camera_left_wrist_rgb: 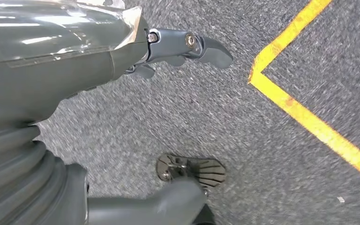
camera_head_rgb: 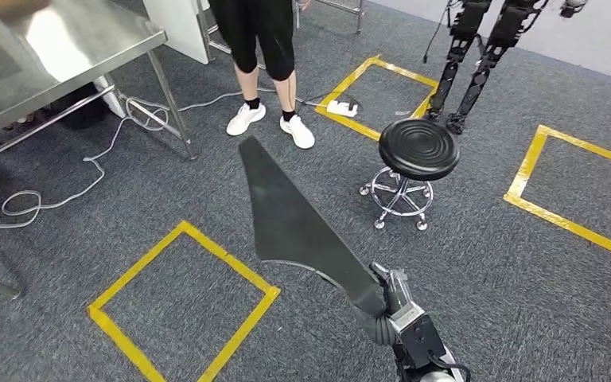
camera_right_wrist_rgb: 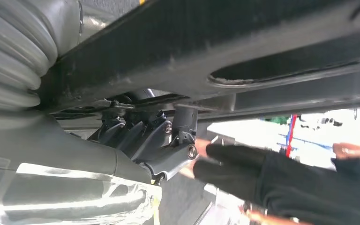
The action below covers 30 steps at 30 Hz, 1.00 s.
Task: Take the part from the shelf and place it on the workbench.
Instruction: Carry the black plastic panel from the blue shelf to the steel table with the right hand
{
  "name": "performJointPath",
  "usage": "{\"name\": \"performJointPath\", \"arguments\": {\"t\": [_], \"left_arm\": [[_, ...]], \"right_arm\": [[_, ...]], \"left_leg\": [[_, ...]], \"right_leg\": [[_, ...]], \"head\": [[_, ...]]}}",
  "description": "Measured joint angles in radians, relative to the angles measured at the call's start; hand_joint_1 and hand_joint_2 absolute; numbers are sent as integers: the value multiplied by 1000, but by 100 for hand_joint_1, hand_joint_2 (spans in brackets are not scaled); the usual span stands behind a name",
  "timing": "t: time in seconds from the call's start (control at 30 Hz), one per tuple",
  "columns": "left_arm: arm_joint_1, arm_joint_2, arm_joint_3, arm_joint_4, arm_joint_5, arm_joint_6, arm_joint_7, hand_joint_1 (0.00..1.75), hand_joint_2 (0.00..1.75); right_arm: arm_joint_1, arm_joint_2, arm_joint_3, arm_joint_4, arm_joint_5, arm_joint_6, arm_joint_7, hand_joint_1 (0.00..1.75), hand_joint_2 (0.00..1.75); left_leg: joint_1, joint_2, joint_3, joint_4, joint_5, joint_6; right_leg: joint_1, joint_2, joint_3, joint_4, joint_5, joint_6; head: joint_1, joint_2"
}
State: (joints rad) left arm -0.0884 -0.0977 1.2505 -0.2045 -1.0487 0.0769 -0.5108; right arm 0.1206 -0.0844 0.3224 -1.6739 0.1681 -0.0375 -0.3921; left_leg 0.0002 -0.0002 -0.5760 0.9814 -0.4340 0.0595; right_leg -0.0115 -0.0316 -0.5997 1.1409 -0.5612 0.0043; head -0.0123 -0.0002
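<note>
While we looked down from the head, our right hand [camera_head_rgb: 402, 314] gripped the narrow end of the part [camera_head_rgb: 298, 219], a long, flat, dark blade-like panel that stretched forward and up to the left, held in the air above the grey carpet [camera_head_rgb: 485, 270]. In the right wrist view, our fingers [camera_right_wrist_rgb: 166, 140] were curled against the underside of the part [camera_right_wrist_rgb: 225, 51]. Our left hand [camera_left_wrist_rgb: 168, 51] hung over the carpet with its fingers apart and nothing in them. A steel workbench [camera_head_rgb: 56, 56] stood at far left, well apart from the part. Beyond it we saw a person [camera_head_rgb: 266, 48] in black with white shoes, a black round stool [camera_head_rgb: 418, 151], and yellow tape squares [camera_head_rgb: 183, 306] on the floor.
</note>
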Motion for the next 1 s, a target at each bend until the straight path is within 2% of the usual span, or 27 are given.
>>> {"name": "performJointPath", "arguments": {"t": [0.07,0.1,0.13,0.2,0.23,0.27,0.3,0.37,0.4,0.47,0.53,0.57,0.6,0.63,0.67,0.73,0.77,0.8,0.83,0.9,0.97,1.0], "left_arm": [[-1,0,0,0,0,0,0,0,175],[-1,0,0,0,0,0,0,0,175],[0,-1,0,0,0,0,1,0,175],[0,-1,0,0,0,0,1,0,175],[1,-1,0,0,0,0,2,0,175],[1,-1,0,0,0,0,1,0,175],[1,-1,0,0,1,0,1,0,175],[4,-1,0,0,2,-1,-1,0,175],[5,-1,0,0,3,-1,-2,0,175],[5,-1,0,0,3,-1,-4,0,175],[3,-1,0,1,3,-2,-7,0,175],[2,-1,0,1,3,-3,-9,0,175],[2,-2,0,1,2,-4,-12,0,175],[2,-2,0,1,2,-5,-14,0,175],[2,-2,0,1,2,-6,-15,0,175],[2,-1,0,1,2,-8,-19,0,175],[0,0,0,1,3,-8,-20,0,175],[-1,1,0,1,5,-9,-21,0,175],[-2,2,0,1,7,-9,-21,0,175],[0,3,0,1,10,-7,-22,0,175],[1,2,0,1,11,-6,-23,0,175],[1,1,0,1,11,-5,-24,0,175]], "right_arm": [[1,0,-1,8,0,0,0,175,175],[2,-1,-1,12,0,0,0,175,175],[2,-1,-2,15,0,0,0,175,175],[2,-2,-3,19,0,0,0,175,175],[1,-2,-3,21,0,1,0,175,175],[-1,-2,-3,23,0,1,-1,175,175],[-3,-1,-3,26,0,2,-2,175,175],[-10,0,-3,32,0,4,-3,175,175],[-15,0,-4,35,0,4,-4,175,175],[-24,2,-4,40,0,4,-4,175,175],[-26,3,-6,44,-1,4,-5,175,175],[-26,4,-6,47,-1,4,-6,175,175],[-26,4,-7,51,-1,4,-6,175,175],[-27,4,-7,54,-1,4,-7,175,175],[-27,3,-8,56,-1,4,-8,175,175],[-30,2,-8,58,-2,3,-13,175,175],[-31,1,-9,59,-3,3,-16,175,175],[-33,-1,-10,60,-5,2,-19,175,175],[-34,-2,-10,62,-6,2,-20,175,175],[-37,-2,-10,66,-8,2,-22,175,175],[-40,-5,-10,68,-10,1,-23,175,175],[-40,-7,-10,70,-12,1,-23,175,175]], "left_leg": [[2,-25,0,0,0,2],[2,-38,1,0,0,1],[4,-52,1,2,-2,-1],[8,-78,2,10,-8,-11],[7,-90,-1,19,-13,-19],[7,-100,-5,28,-20,-27],[6,-107,-10,35,-24,-35],[8,-117,-15,38,-27,-43],[11,-111,-17,43,-30,-46],[13,-67,-41,95,-58,-54],[14,-16,-104,214,-111,-63],[14,-7,-139,275,-132,-64],[14,-3,-163,311,-137,-64],[14,-2,-171,313,-123,-61],[13,1,-158,277,-93,-55],[2,35,-96,147,-27,-35],[-5,53,-71,96,-10,-26],[-12,65,-58,67,-5,-18],[-17,65,-56,59,-9,-15],[-16,42,-47,44,-5,-7],[-9,21,-25,17,5,2],[-5,10,-16,7,9,6]], "right_leg": [[-3,22,-63,119,-43,0],[-6,24,-80,144,-46,6],[-9,25,-79,134,-33,16],[-20,41,-30,18,24,41],[-24,54,-3,-41,47,47],[-26,64,17,-82,61,45],[-26,69,26,-101,66,38],[-23,58,29,-100,65,18],[-23,53,31,-101,66,12],[-24,38,36,-103,65,2],[-19,20,41,-103,59,-7],[-16,9,42,-103,56,-11],[-14,-1,44,-103,54,-14],[-12,-11,46,-103,51,-17],[-9,-21,50,-103,47,-18],[-4,-38,60,-105,40,-17],[0,-46,64,-106,36,-15],[1,-55,67,-108,33,-12],[3,-64,70,-110,31,-8],[4,-77,78,-117,27,0],[4,-44,72,-89,9,3],[2,-17,50,-44,-11,1]], "head": [[3,0],[4,0],[4,0],[5,0],[7,0],[7,0],[8,0],[7,0],[7,0],[2,0],[-4,0],[-4,0],[-4,0],[-4,0],[-4,0],[-4,0],[-4,0],[-3,0],[-3,0],[-4,0],[-1,0],[2,0]]}}
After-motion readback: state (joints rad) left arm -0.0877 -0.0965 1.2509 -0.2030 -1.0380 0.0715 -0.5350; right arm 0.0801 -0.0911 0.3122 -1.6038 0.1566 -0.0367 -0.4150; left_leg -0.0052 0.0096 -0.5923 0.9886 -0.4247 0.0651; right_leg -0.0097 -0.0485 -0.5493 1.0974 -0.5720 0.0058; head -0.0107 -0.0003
